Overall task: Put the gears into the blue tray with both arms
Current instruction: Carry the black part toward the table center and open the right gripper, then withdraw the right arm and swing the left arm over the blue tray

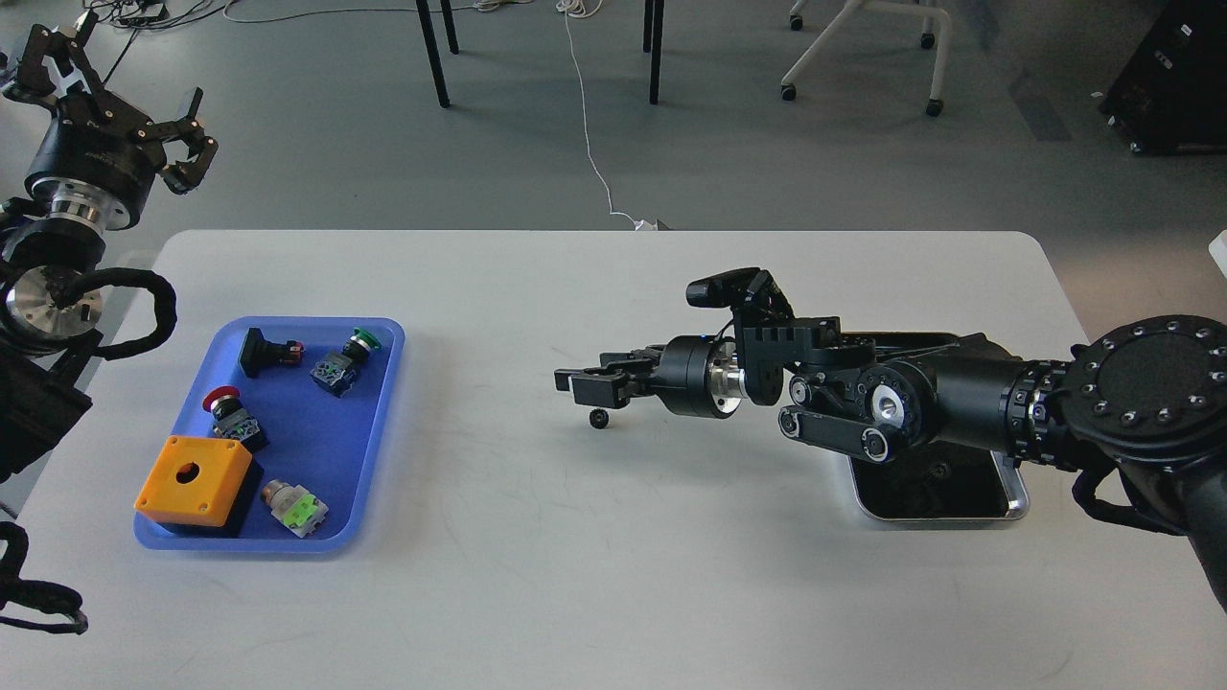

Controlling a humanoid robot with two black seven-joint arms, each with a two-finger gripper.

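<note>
One tiny black gear (599, 419) lies on the white table, mid-table, far right of the blue tray (386, 402). My right gripper (581, 383) hovers just above and slightly left of the gear, fingers apart and holding nothing. The right arm reaches in from the right, passing over a silver tray. My left gripper (120, 101) is raised beyond the table's far left corner, well behind the blue tray, its fingers spread and empty. The blue tray sits at the left of the table.
Inside the blue tray are an orange box (195, 478) with a hole and several red- and green-capped push-button switches. A silver tray (1018, 500) with a dark inside sits under my right forearm, with a small dark round piece (942, 470) in it. Chair legs stand beyond the table.
</note>
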